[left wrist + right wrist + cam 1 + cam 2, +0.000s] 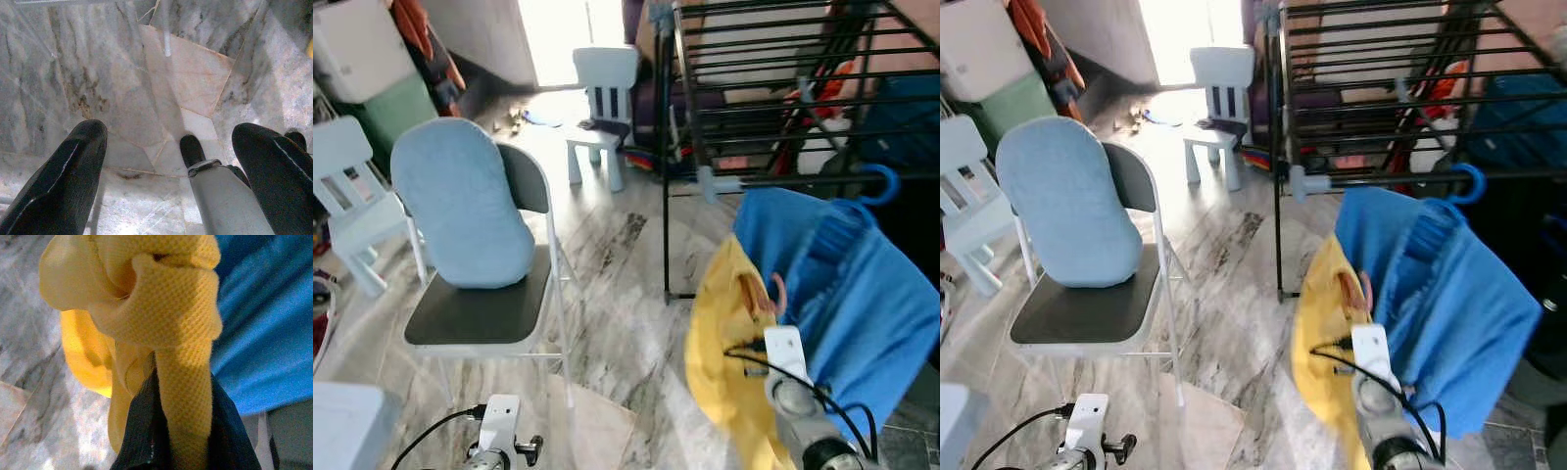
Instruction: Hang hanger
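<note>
My right gripper [182, 431] is shut on a bunched yellow garment [729, 338], held low in front of a black drying rack [754, 59]. A pink hanger hook [775, 292] pokes out at the top of the yellow cloth, which is behind the gripper in the eye views. Beside it a blue garment [847, 294] hangs from the rack's front bar [783, 179] by a blue hanger hook [883, 182]. My left gripper [168, 134] hangs open over the marble floor, nothing between its fingers. The left arm [497, 436] shows low at the left.
A folding chair [484, 313] with a light blue cushion [460, 201] stands to the left. White children's chairs stand at the far left [347, 201] and at the back [602, 98]. Bare marble floor [617, 284] lies between the chair and the rack.
</note>
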